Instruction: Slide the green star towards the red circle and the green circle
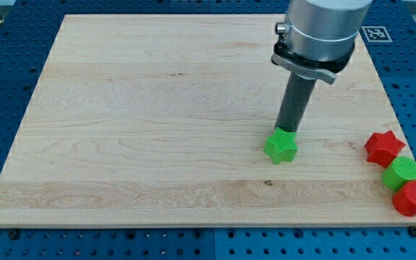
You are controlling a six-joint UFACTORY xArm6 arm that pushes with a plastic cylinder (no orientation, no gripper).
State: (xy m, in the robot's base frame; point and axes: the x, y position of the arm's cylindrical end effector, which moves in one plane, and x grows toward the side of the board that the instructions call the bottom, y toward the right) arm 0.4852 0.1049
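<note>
The green star (281, 146) lies on the wooden board (157, 123), right of the middle. My tip (288, 131) stands right at the star's top edge, touching or nearly touching it. The green circle (401, 173) sits near the board's right edge. The red circle (413, 198) lies just below it, at the board's bottom right corner, touching it.
A red star (383, 148) lies just above the green circle, touching it. The arm's grey body (319, 32) hangs over the board's top right. A blue perforated table (6, 65) surrounds the board.
</note>
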